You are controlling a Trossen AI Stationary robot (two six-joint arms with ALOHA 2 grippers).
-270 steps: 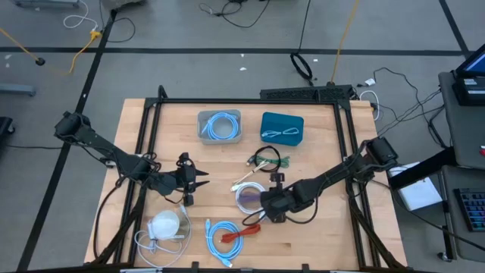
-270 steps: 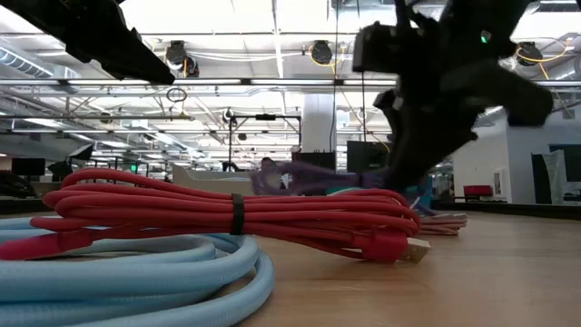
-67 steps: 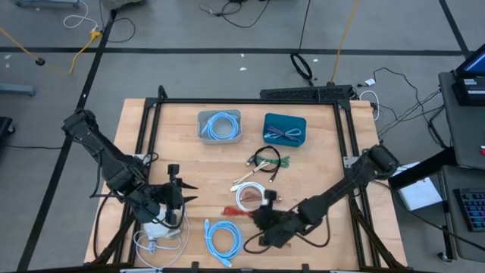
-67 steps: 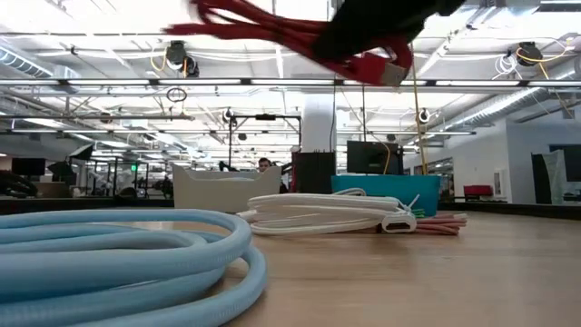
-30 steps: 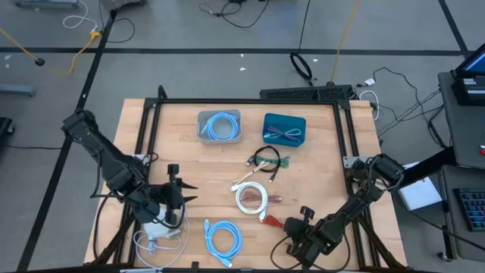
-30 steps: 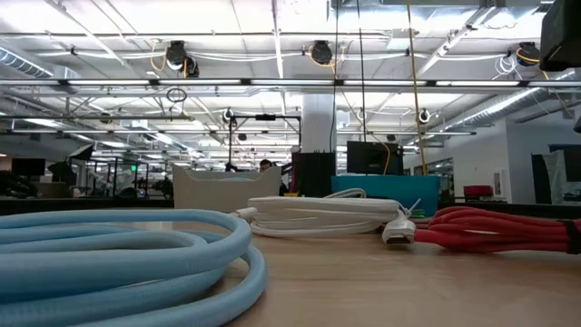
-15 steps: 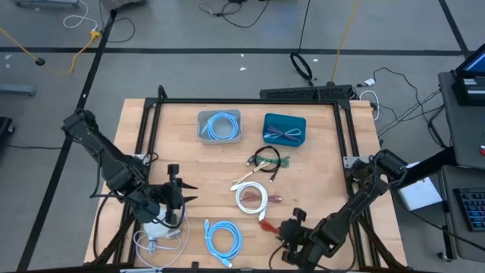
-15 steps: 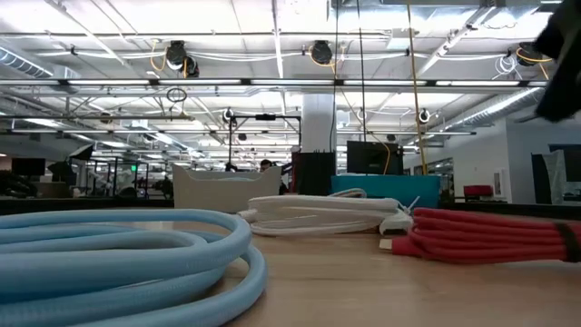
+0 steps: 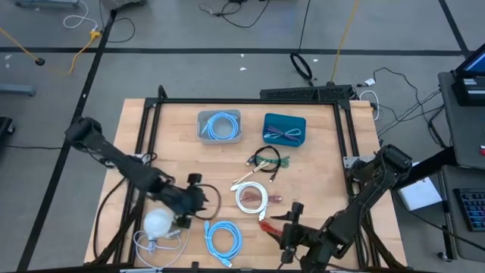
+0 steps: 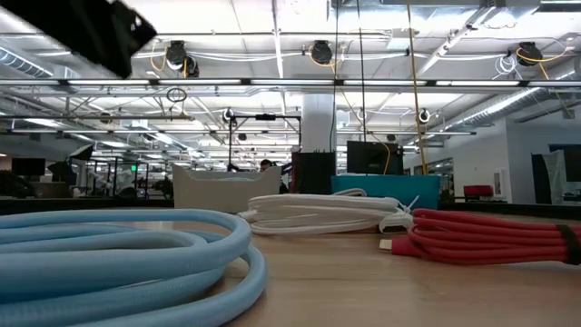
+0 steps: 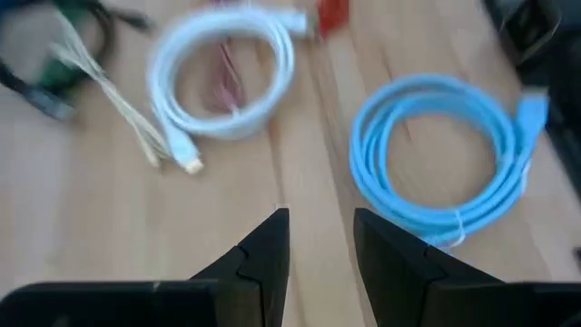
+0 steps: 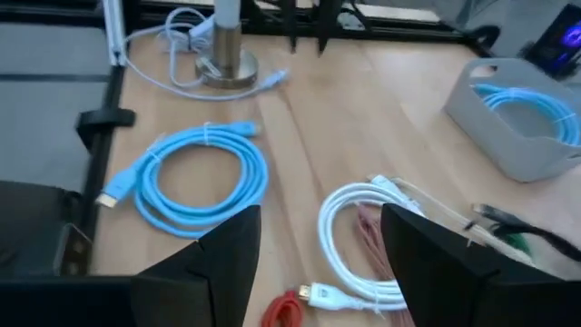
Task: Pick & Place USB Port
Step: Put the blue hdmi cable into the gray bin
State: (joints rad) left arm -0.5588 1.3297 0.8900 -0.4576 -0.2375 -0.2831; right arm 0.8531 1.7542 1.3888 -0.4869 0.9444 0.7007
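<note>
Near the front edge of the pale wooden desk (image 9: 318,152) we see the right claw (image 9: 291,224), its two dark fingers (image 12: 227,263) spread wide apart and holding nothing. Just beside it, on the desk, lies the coiled red USB cable (image 9: 270,225), touching the lower rim of the coiled white cable (image 9: 251,199); in the low view the red coil (image 10: 490,238) rests flat with its plug end turned toward the white one (image 10: 318,214).

The left claw (image 9: 198,193) hangs over the desk between the white coil and the round white puck with its thin lead (image 9: 159,224). Its fingers (image 11: 268,259) stand a little apart with only bare wood between them. Below it, the light blue coiled cable (image 9: 223,238) lies close to the front edge, apart from the red and white coils.

Toward the back edge sit two bins side by side: a grey rectangular tray (image 9: 220,137) holding another light blue coil, and a teal rectangular tray (image 9: 283,138) with a dark cable inside. Between the bins and the white coil lies a loose tangle of black, green and cream leads (image 9: 263,164).

We find open wood on the right part of the desk, between the cables and the black frame rail (image 9: 347,144), and also at the left beside the grey tray.
</note>
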